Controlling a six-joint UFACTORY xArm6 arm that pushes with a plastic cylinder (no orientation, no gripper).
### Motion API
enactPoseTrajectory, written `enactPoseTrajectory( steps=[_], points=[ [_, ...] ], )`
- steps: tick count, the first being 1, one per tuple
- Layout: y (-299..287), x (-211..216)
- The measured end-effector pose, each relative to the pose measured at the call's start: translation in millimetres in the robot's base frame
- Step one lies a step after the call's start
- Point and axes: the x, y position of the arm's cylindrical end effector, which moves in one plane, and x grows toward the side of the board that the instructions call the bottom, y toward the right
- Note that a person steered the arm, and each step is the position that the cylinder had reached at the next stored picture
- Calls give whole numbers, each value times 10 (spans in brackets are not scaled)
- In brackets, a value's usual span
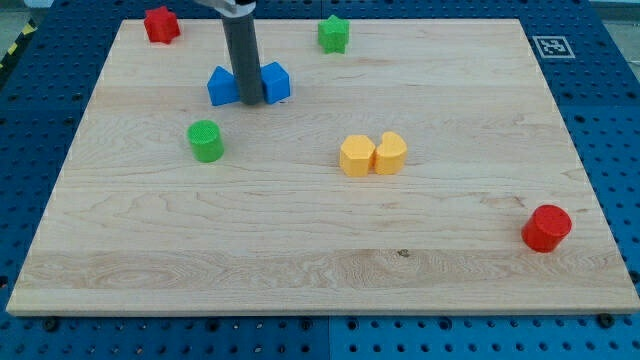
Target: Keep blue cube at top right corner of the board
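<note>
My tip (249, 102) rests on the wooden surface (320, 270) in the upper left of the frame, wedged between two blue blocks. This tool is a plain rod with nothing to open and has hold of nothing. The blue cube (274, 82) touches it on the right; another blue block (222, 87) sits on its left. Nearby are a green cylinder (206, 141), a red star (161, 24) at upper left, a green star (334, 34), two yellow blocks (372, 155) touching at centre, and a red cylinder (546, 228) at lower right.

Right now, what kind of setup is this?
Likely a lab tabletop pushing rig: a wooden board on a blue perforated bench, a fiducial marker at its corner, and my tip between two blue blocks.
</note>
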Motion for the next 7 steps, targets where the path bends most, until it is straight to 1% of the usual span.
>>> enactPoseTrajectory(
  steps=[1,2,3,5,6,7],
  points=[
    [0,-48],
    [4,-192],
    [157,-226],
    [176,-226],
    [120,-316],
    [257,-285]
  ],
)
